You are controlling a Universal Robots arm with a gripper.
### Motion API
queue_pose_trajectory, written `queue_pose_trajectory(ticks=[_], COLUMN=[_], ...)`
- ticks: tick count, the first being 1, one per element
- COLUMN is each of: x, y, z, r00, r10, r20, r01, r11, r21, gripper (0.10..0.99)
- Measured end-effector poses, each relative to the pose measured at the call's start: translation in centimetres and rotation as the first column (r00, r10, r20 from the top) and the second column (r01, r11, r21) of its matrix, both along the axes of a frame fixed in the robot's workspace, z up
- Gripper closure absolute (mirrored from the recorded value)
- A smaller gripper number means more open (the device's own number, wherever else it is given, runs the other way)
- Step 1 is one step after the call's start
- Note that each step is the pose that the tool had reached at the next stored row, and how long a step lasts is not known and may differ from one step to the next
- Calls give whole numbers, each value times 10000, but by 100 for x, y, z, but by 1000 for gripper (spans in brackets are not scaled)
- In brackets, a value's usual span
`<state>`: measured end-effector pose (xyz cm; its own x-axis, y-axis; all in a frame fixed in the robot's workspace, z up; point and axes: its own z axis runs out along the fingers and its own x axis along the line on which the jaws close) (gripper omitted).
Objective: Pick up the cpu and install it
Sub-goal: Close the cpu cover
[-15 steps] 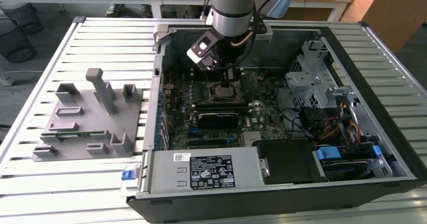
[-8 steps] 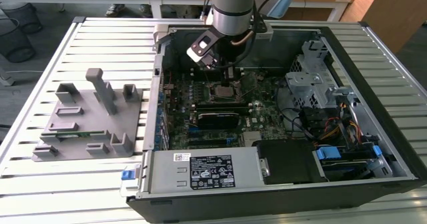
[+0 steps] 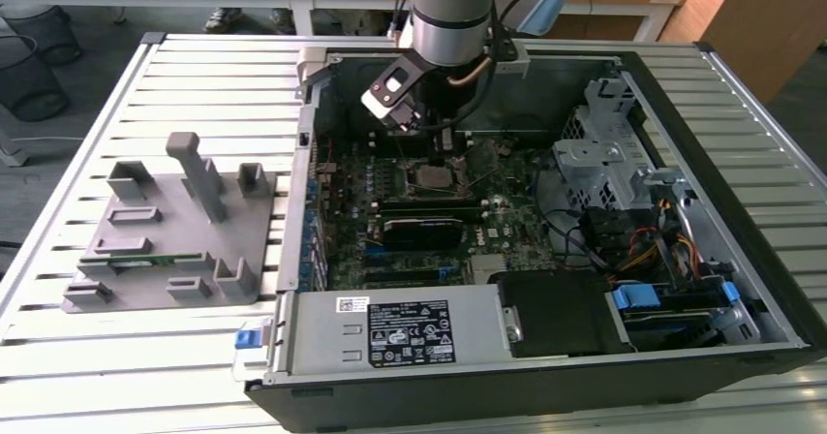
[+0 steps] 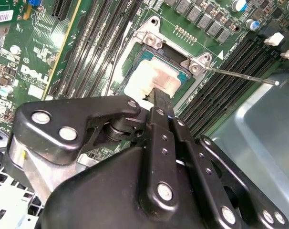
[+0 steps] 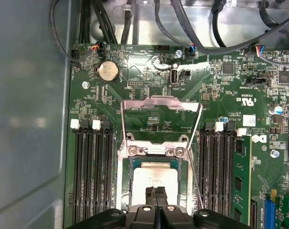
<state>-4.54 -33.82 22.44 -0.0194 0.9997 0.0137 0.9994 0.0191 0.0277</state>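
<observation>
One cpu (image 5: 154, 176), one coin battery (image 5: 108, 71), one computer case (image 3: 517, 400) and one grey tray (image 3: 168, 235)

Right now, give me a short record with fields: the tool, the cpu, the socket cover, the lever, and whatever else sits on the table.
tool: shut, tips right at the cpu's top face; contact not certain
cpu: lying flat inside the motherboard socket
socket cover: metal frame swung up, open
lever: thin rod, released, angled away from the socket
computer case: open, lying on the slatted table
grey fixture plate: on the table, at the exterior view's left of the case
</observation>
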Motion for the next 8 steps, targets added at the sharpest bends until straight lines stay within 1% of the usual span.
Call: queue_pose_trajectory(ticks=[1,4,6,8], x=[1,2,2,3], y=[0,0,1,-4], z=[7,57,103,116], r00=[10000,10000,10000,10000], r10=[1,-1,-1,0], r20=[-5,-54,-67,-71], r01=[-1,1,1,0], r11=[10000,10000,10000,10000], r21=[2,0,1,2], gripper=[980,980,980,980])
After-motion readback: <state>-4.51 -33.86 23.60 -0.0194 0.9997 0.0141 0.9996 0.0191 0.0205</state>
